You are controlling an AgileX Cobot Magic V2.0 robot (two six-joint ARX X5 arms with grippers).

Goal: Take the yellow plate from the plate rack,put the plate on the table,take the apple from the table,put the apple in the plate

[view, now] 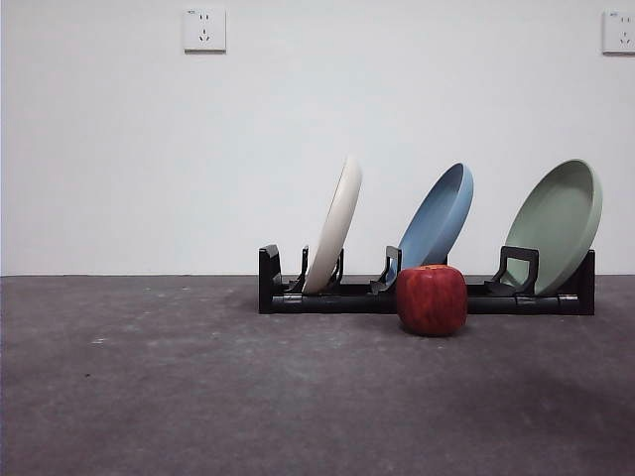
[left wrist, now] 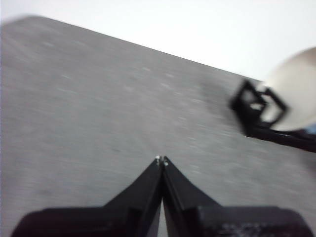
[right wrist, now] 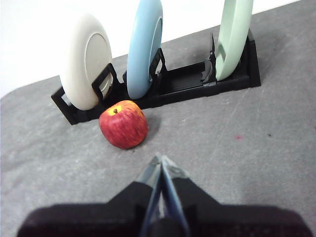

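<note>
Front view: plate rack (view: 427, 300) standing on the table (view: 198, 397) near the back wall, three plates leaning in its slots. Yellow plate (view: 333, 226) in the leftmost filled slot, tilted to the right; blue plate (view: 437, 220) in the middle; pale green plate (view: 554, 224) at the right end. Apple (view: 432, 298) resting on the table just in front of the rack, before the blue plate as seen from here. Two wall sockets (view: 204, 29) high on the white wall. No arm in this view.

Right wrist view: right gripper (right wrist: 161, 162) above bare table, jaws pressed together on nothing, apart from the apple (right wrist: 123, 124), which sits just before the rack (right wrist: 182, 81) below the yellow plate (right wrist: 88, 61) and blue plate (right wrist: 144, 47).

Left wrist view: blurred; left gripper (left wrist: 161, 160) closed tip to tip, empty, over open table (left wrist: 98, 108). Off to one side, the rack's end (left wrist: 256, 111) and what seems to be the yellow plate (left wrist: 294, 89), well apart from the jaws.
</note>
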